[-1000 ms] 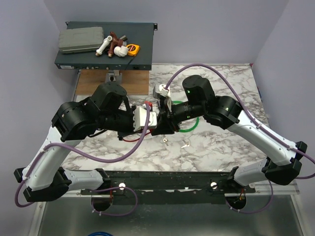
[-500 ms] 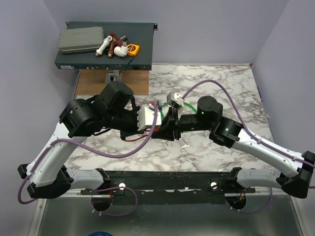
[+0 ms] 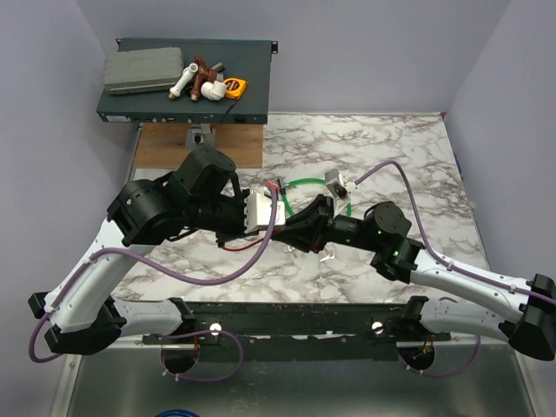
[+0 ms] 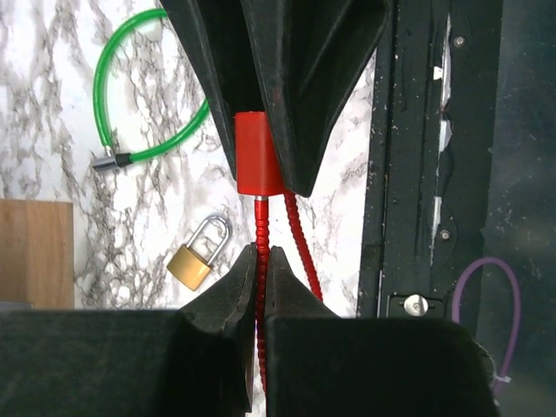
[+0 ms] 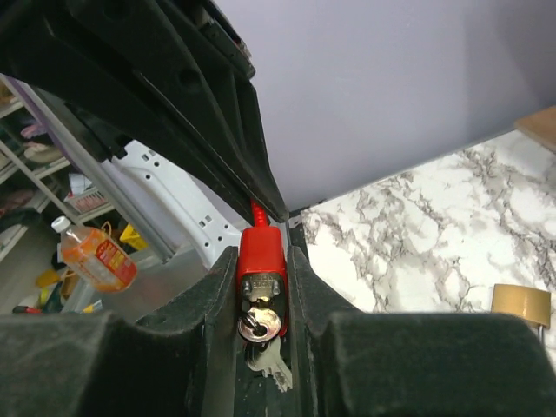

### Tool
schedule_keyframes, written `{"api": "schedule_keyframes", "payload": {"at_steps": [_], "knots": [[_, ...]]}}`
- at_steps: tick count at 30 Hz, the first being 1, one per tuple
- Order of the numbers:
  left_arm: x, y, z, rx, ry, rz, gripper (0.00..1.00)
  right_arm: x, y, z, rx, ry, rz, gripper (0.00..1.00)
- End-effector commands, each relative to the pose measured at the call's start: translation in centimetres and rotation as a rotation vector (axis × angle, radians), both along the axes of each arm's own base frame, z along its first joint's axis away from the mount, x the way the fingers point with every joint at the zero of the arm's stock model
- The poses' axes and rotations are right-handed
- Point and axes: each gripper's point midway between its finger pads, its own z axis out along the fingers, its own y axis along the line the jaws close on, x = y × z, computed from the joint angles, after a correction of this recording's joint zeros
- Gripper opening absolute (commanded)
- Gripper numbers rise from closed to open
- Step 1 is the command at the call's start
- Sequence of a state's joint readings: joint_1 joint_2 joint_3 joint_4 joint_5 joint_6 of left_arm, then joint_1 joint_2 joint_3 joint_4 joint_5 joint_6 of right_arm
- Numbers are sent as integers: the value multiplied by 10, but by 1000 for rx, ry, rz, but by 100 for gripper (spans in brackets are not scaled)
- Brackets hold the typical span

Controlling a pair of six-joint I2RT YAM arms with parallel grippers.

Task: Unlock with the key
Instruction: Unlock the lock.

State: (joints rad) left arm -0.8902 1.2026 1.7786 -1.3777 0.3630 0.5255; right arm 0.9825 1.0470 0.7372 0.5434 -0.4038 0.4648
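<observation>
The key (image 5: 268, 365) hangs just below the silver cylinder on the end face of a red lock body (image 5: 260, 261), its toothed edge showing. Whether it is seated in the keyway cannot be told. The right gripper (image 5: 261, 291) is clamped on that red lock body, 1 finger on each side. From the body's other end a red cable (image 4: 260, 239) runs out, and the left gripper (image 4: 261, 271) is pinched tight on it close to the body. Both are held above the marble table (image 4: 52, 174). On it lie a brass padlock (image 4: 198, 257) and, farther off, a green cable loop (image 4: 130, 104).
</observation>
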Motion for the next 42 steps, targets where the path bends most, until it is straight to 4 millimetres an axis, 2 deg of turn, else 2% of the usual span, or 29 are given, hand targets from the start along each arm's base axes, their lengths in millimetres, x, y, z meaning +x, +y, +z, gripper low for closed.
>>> {"api": "schedule_keyframes", "payload": {"at_steps": [1,6,10,12,15,17,20,25,28,33,37,38,40,42], "knots": [[-21,25,-12,39,2,-34,0,27,-25,52,145,-66,-182,1],[-1,53,-18,101,-127,63,0,27,-35,51,81,-93,-203,1],[2,54,-5,55,-145,91,0,23,-32,42,41,-74,-174,1],[1,51,-5,46,-129,92,0,24,-33,43,45,-74,-181,1],[-9,44,-15,31,-47,66,0,26,-38,55,94,-83,-208,1],[-17,34,-18,-9,23,43,0,25,-35,63,135,-78,-191,1],[-18,14,-13,-91,92,35,0,22,-25,70,218,-47,-132,1],[1,-6,-10,-153,92,97,0,17,-23,94,366,-44,-74,1],[12,-11,-7,-194,68,150,0,19,-26,100,405,-43,-89,1],[20,-20,-1,-221,103,200,0,23,-22,90,345,-55,-109,1],[42,-9,16,-225,-43,237,0,20,-21,77,240,-43,-106,1],[49,-4,21,-223,-92,256,0,20,-21,75,205,-39,-111,8],[58,6,27,-205,-161,270,0,21,-23,73,129,-43,-128,41],[61,14,28,-167,-217,259,0,24,-27,77,70,-60,-159,55]]}}
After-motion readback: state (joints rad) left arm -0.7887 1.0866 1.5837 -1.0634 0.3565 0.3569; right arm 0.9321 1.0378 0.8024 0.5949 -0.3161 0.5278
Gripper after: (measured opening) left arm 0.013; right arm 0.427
